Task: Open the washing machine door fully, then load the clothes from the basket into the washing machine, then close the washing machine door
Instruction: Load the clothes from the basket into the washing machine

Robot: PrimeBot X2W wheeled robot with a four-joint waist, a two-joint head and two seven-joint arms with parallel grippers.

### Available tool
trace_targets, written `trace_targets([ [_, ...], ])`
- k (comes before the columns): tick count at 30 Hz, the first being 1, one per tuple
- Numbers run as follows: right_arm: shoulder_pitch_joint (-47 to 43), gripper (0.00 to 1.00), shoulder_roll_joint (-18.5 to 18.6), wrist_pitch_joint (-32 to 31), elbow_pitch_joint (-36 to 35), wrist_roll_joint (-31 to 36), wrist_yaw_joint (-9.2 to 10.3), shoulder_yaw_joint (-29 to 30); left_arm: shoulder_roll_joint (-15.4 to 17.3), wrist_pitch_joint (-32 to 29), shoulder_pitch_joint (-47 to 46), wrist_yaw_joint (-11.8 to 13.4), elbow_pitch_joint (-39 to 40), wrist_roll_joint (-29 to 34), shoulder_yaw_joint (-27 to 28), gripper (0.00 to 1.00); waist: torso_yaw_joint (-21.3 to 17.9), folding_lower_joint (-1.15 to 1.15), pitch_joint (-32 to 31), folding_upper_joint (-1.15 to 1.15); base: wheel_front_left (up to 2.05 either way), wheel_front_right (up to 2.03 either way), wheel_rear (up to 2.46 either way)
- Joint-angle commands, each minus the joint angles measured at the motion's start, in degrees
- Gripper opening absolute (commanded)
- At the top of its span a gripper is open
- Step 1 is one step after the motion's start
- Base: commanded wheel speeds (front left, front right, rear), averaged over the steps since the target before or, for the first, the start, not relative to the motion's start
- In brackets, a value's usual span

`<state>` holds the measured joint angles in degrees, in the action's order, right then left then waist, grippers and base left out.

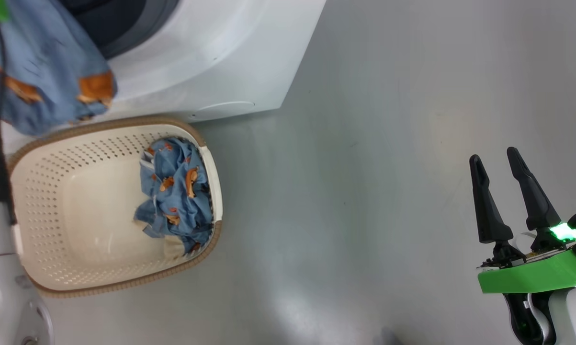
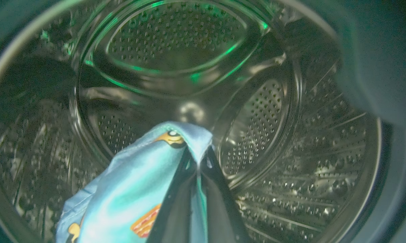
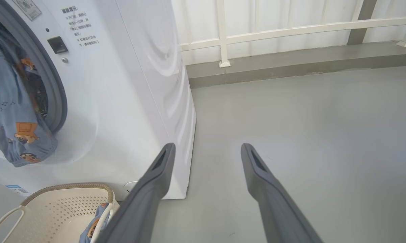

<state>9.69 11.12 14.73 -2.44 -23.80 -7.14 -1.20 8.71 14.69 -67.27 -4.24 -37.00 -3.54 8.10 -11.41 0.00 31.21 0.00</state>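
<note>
Right end effector point(image 3: 208, 145) gapes over grey floor point(image 3: 307, 135) near railing point(image 3: 290, 32).

The head view looks steeply down at the basket point(image 1: 53, 191), lower left, and the washing machine point(image 1: 211, 52) along the top. The left wrist view peers closely into the steel drum point(image 2: 176, 37). The right wrist view looks low across the floor point(image 3: 324, 118), sharing machine and basket at its left.

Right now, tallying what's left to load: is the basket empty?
Not empty: a blue garment lies bunched inside the basket, against one end wall.
</note>
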Motion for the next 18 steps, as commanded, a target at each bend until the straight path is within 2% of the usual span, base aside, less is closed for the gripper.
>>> trace_targets([
  [1,0.23,1.0,0.68,0.27,-1.45,-0.29,-0.35,-1.09,2.67,0.3,-0.45,0.66,4.95,0.93,0.91,0.0,-0.27,0.0,0.95,0.0,0.0,0.0,0.0],
  [4,0.63,1.0,0.63,0.27,-1.48,-0.25,-0.35,-1.11,2.22,0.3,0.86,0.94,8.82,1.49,1.14,0.0,-0.21,0.0,1.33,0.0,0.0,0.0,0.0],
  [6,0.73,1.0,0.59,0.27,-1.43,-0.23,-0.35,-1.22,1.86,0.3,1.46,0.76,8.54,1.09,1.42,0.0,-0.19,0.0,1.35,0.0,0.0,0.0,0.0],
  [7,0.79,1.0,0.55,0.27,-1.36,-0.2,-0.35,-1.33,1.69,0.3,2.1,0.42,7.2,0.93,1.43,0.24,-0.15,0.0,1.28,0.0,0.0,0.0,0.0],
  [9,0.83,1.0,0.47,0.27,-1.26,-0.18,-0.35,-1.56,1.92,0.3,2.59,-0.07,4.44,1.39,0.91,1.0,-0.09,0.0,1.14,0.0,0.0,0.0,0.0],
  [18,0.56,1.0,0.74,0.27,-1.06,-0.29,-0.35,-1.62,1.67,0.3,3.23,-0.69,-1.3,1.59,0.66,1.0,0.7,0.0,0.33,0.0,0.0,0.0,0.0],
])
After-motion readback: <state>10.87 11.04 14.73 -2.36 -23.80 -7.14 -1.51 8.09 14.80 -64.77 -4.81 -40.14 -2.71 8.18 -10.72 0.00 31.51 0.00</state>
